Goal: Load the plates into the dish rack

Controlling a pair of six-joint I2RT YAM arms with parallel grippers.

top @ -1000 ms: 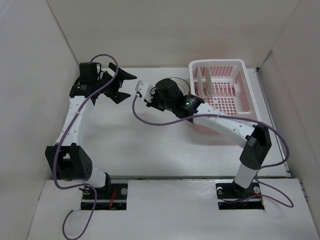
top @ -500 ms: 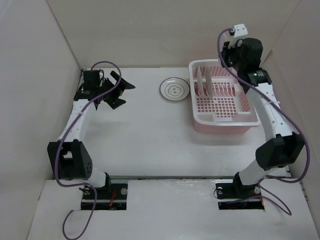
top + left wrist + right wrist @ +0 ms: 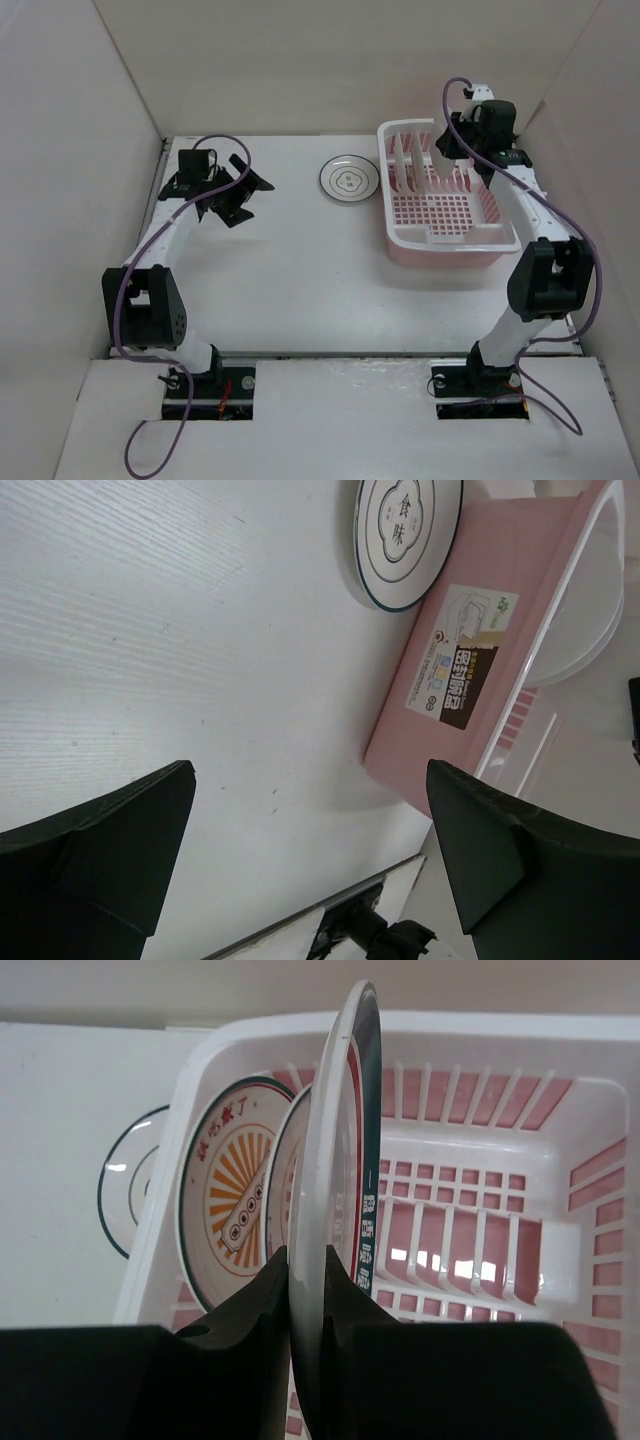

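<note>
**A:** How far along is the loading?

**B:** Two plates stand upright between the prongs at the left end of the dish rack (image 3: 500, 1028). They are the sunburst plate (image 3: 228, 1205) and a second plate (image 3: 283, 1160) close behind it (mostly hidden). The green-rimmed plate (image 3: 340, 1110) is pinched edge-on in the right gripper (image 3: 306, 1295), hanging above the rack beside those two. I'd judge it isn't seated yet.

**A:** And the fourth?

**B:** The flower-centred plate (image 3: 349, 180) lies flat on the table (image 3: 300, 270), just beside the rack's left wall. The left gripper (image 3: 243, 188) hovers well apart from it on the left, with its fingers spread wide and holding nothing.

**A:** Is there room to move?

**B:** It's tight on one side. The held plate has to drop into the next slot without knocking its close neighbour, though the rack is open to its right. The table plate sits near the pink wall, so a rim grasp from its free left side looks easiest. The enclosure's back wall stands close behind the rack.
</note>
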